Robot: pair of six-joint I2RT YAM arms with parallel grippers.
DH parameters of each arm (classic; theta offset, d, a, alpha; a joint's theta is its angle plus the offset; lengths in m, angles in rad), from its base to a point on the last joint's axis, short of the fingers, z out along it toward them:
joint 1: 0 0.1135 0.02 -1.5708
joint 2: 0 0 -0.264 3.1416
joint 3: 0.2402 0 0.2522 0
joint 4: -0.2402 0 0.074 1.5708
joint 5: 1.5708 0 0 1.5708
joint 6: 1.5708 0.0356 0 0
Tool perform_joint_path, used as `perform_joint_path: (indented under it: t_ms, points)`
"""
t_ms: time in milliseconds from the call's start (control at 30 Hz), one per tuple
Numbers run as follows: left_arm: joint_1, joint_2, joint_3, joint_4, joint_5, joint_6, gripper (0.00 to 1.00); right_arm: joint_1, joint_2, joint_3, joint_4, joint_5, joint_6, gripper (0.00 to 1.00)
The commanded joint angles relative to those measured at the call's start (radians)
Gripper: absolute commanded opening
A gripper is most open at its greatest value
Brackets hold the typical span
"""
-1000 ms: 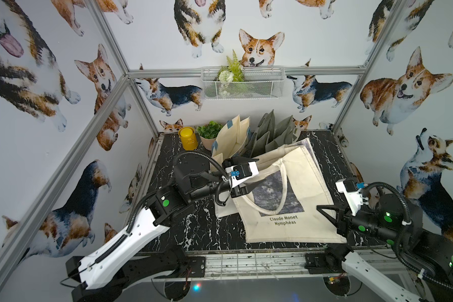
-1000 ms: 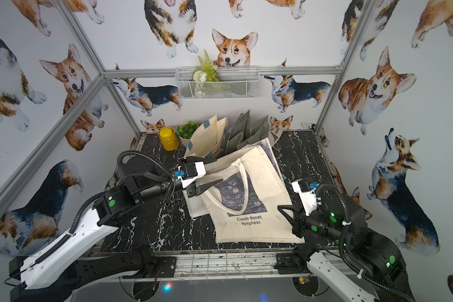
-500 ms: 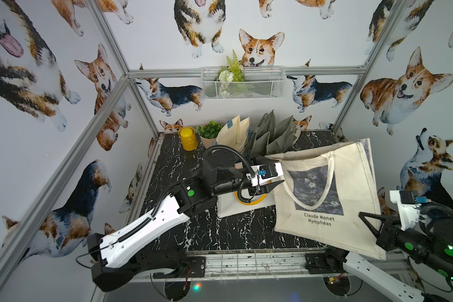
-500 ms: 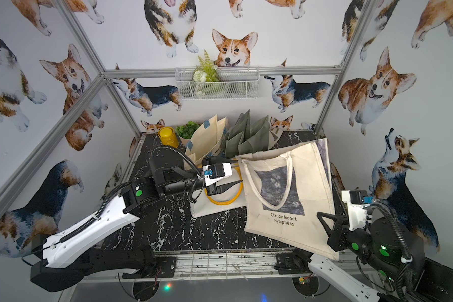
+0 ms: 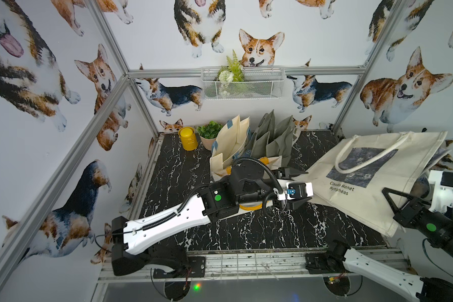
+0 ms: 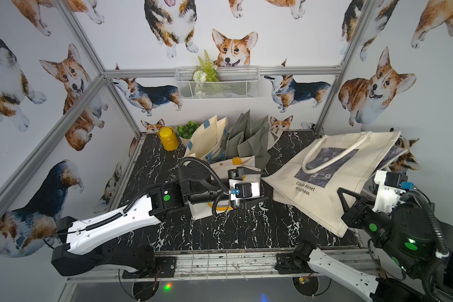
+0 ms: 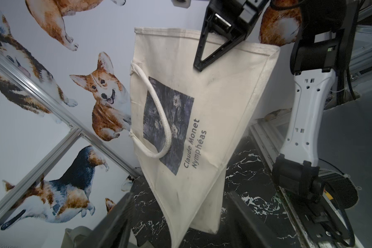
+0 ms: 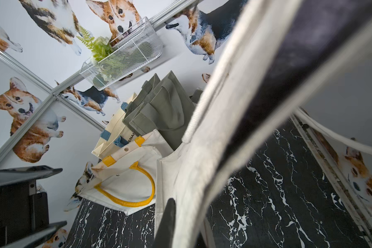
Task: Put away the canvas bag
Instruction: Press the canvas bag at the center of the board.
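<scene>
My right fingers (image 5: 389, 194) are clamped on one edge of the canvas bag (image 5: 403, 183) and hold it up off the table (image 5: 246, 230). The bag hangs tilted, with its printed side and the words "Claude Monet Nymphéas" facing up in both top views. From that grip the cloth slopes down towards my left fingers (image 5: 309, 186). Those stand wide apart, and the bag's lowest corner reaches in between them. The left wrist view shows the corner there with a gap on each side, so nothing is gripped on that side. One white rope handle (image 7: 157, 120) lies loose across the print.

The table is black marble with white veins, and it is bare under the raised bag and in front of both sets of fingers. Under my left wrist lies a flat white bag with yellow handles (image 8: 127, 171). Beyond my left fingers, against the back wall, stand cream bags (image 5: 230, 141) and grey-green bags (image 5: 275, 138). Beside those are a potted plant (image 5: 209, 130) and a yellow canister (image 5: 186, 138).

The walls (image 5: 168, 39) around me are white and printed with corgis, and aluminium bars (image 5: 168, 73) frame them. A white wire basket (image 5: 259, 83) with green fronds in it hangs on the back wall, high above both sets of fingers.
</scene>
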Motion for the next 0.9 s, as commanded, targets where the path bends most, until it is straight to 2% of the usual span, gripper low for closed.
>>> perform_joint_path:
  t_ms: [0,133,267,400,667,867]
  points:
    - [-0.028,0.045,0.010,0.129,-0.024,0.068,0.72,0.009,0.040,0.001,0.127,0.078,-0.016,0.00]
    - [-0.053,0.115,-0.025,0.318,-0.039,0.083,0.73,0.009,0.045,-0.005,0.181,0.124,0.007,0.00]
    - [-0.064,0.205,0.007,0.398,-0.019,0.092,0.75,0.009,0.019,-0.043,0.211,0.148,0.051,0.00]
    - [-0.078,0.278,0.071,0.403,-0.019,0.121,0.80,0.012,-0.017,-0.100,0.243,0.142,0.083,0.00]
    - [-0.094,0.405,0.110,0.432,-0.019,0.177,0.85,0.023,-0.076,-0.162,0.267,0.171,0.156,0.00]
    - [-0.123,0.453,0.090,0.506,-0.105,0.234,0.88,0.042,-0.083,-0.181,0.274,0.191,0.191,0.00]
